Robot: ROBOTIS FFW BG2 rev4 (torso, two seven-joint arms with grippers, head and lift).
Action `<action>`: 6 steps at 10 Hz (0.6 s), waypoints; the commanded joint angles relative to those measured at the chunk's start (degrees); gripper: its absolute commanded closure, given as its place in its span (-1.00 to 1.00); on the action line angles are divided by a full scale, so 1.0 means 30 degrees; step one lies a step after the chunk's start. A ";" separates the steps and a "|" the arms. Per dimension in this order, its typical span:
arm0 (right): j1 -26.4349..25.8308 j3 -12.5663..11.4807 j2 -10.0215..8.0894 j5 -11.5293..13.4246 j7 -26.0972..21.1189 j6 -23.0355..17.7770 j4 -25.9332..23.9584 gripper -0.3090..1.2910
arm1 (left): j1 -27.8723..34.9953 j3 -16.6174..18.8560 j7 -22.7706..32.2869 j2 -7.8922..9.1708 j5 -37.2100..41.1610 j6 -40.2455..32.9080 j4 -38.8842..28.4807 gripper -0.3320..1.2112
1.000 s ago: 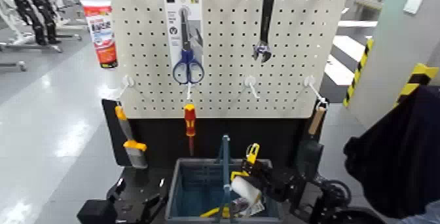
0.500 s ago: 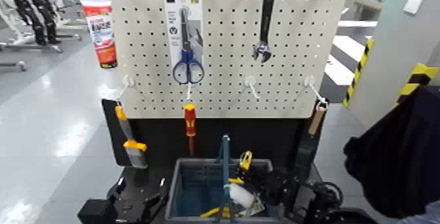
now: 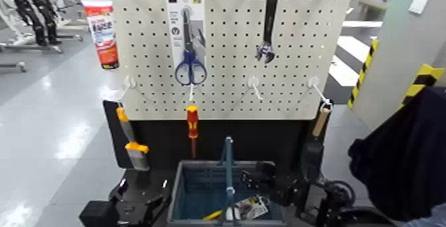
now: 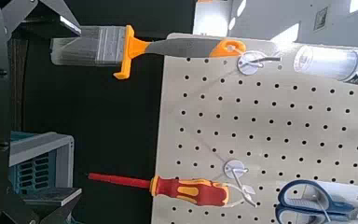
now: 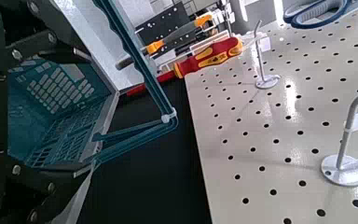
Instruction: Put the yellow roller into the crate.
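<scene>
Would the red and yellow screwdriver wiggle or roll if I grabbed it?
The screwdriver would probably feel stiff, since its shaft looks straight and hard. It hangs from a hook on the pegboard, so a push might make it swing. On a table, its rounded handle could let it roll.

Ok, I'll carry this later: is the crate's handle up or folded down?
Up: the handle stands above the crate's rim.

Blue scissors [image 3: 190,67], a wrench [image 3: 265,30] and a tube [image 3: 102,36] hang on the pegboard [image 3: 225,50]; a red-and-yellow screwdriver [image 3: 192,125] hangs below the scissors.
</scene>
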 commanded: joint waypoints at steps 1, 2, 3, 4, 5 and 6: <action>0.0224 -0.0343 -0.0022 0.0582 -0.0030 0.0226 -0.0703 -0.56 | 0.0001 0.0016 -0.0001 0.0001 0.0000 0.0000 -0.0001 -0.43; 0.0458 -0.0461 -0.0022 0.0845 -0.0177 0.0197 -0.1113 -0.56 | 0.0030 0.0016 -0.0001 0.0001 0.0000 0.0000 0.0029 -0.43; 0.0956 -0.0666 -0.0022 0.1080 -0.0851 -0.0243 -0.1992 -0.56 | 0.0001 0.0016 -0.0001 -0.0028 0.0000 0.0000 0.0029 -0.43; 0.1688 -0.0900 0.0008 0.1490 -0.1876 -0.0331 -0.3193 -0.56 | 0.0059 0.0046 -0.0001 -0.0058 0.0000 0.0000 0.0058 -0.43; 0.2362 -0.1046 0.0037 0.1783 -0.2696 -0.0477 -0.4248 -0.56 | 0.0059 0.0046 -0.0001 -0.0058 0.0000 0.0000 0.0058 -0.43; 0.3329 -0.1134 0.0154 0.2222 -0.4278 -0.0623 -0.5683 -0.54 | 0.0059 0.0046 -0.0001 -0.0058 0.0000 0.0000 0.0058 -0.43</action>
